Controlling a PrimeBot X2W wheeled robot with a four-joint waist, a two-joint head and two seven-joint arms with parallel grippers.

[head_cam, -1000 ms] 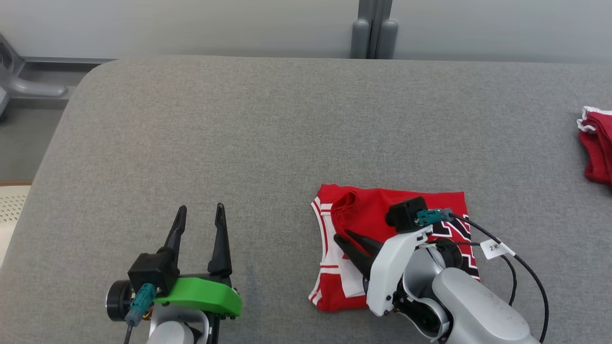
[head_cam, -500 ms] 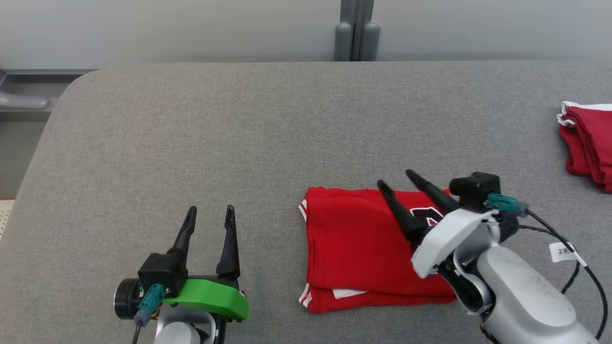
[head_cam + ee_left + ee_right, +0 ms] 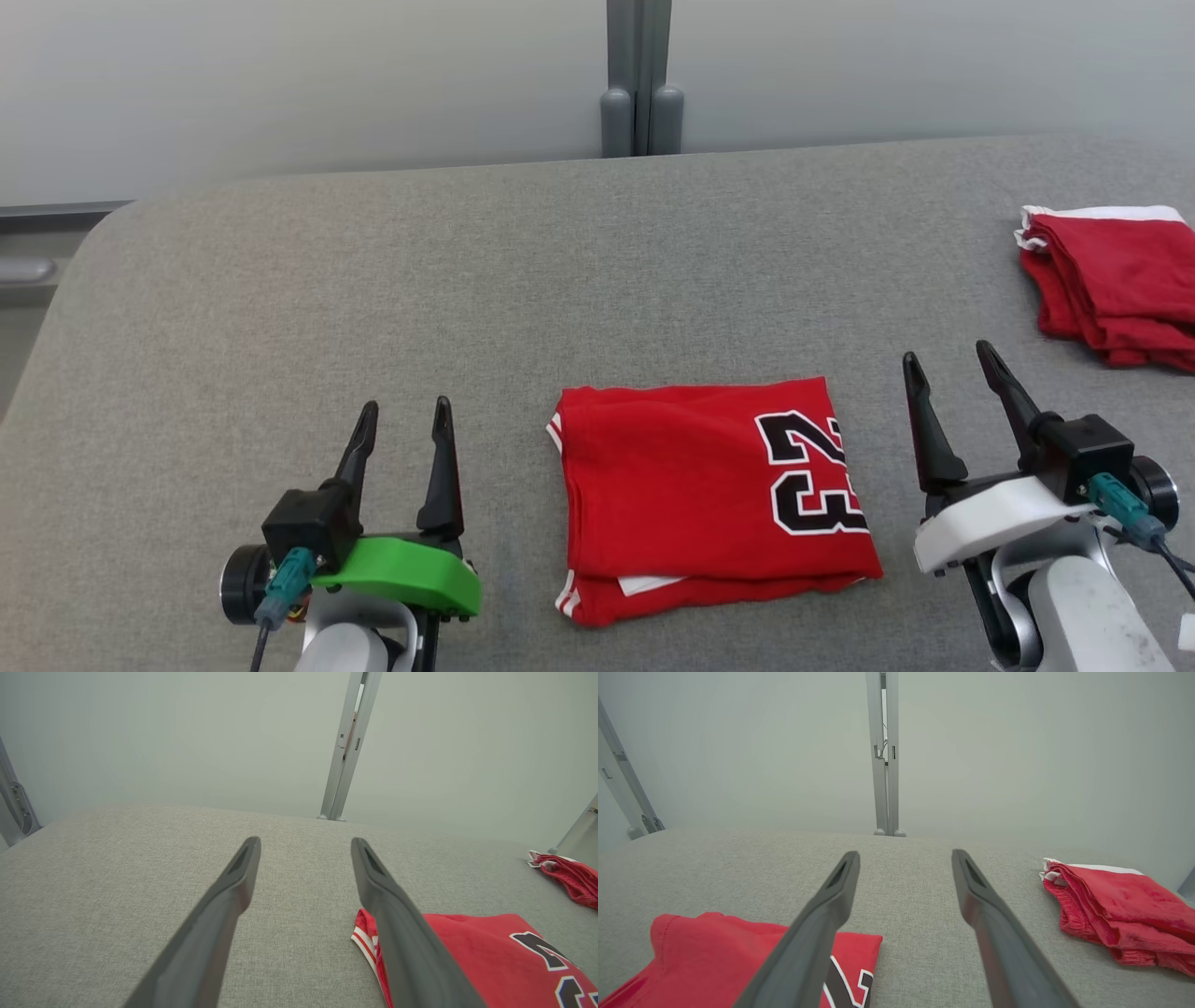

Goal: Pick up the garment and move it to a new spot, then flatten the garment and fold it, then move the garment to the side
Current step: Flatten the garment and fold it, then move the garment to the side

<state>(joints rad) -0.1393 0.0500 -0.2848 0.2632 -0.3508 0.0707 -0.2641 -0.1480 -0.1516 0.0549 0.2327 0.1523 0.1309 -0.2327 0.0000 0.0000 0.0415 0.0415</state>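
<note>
Garment (image 3: pixel 709 504) folded on the grey table (image 3: pixel 373 280), between my left gripper (image 3: pixel 404 404) and right gripper (image 3: pixel 948 352) | both spread wide, empty | looks light, floppy, bit slick imo | I'd pinch through all layers at a side edge so the fold holds

Red pile (image 3: pixel 1111 280) partly past right edge

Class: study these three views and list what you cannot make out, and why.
Head view: the red garment pile is cut off by the right edge; its type is unclear.
Head view: the folded jersey hides its own lower layers.
Right wrist view: the bottom edge cuts off most of the jersey's number.
</note>
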